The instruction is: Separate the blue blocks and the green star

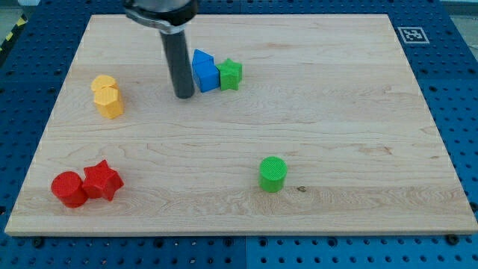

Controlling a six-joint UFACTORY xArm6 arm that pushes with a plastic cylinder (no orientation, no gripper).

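Observation:
Two blue blocks (pixel 204 72) sit pressed together near the view's top centre; their exact shapes are hard to make out. A green star (pixel 231 74) touches their right side. My tip (pixel 184 96) rests on the board just left of the blue blocks, very close to or touching them. The rod partly hides their left edge.
Two yellow blocks (pixel 107 96) sit together at the view's left. A red cylinder (pixel 69 188) and a red star (pixel 102 181) touch at the bottom left. A green cylinder (pixel 272 173) stands alone at the bottom centre. The wooden board (pixel 358 112) has edges all around.

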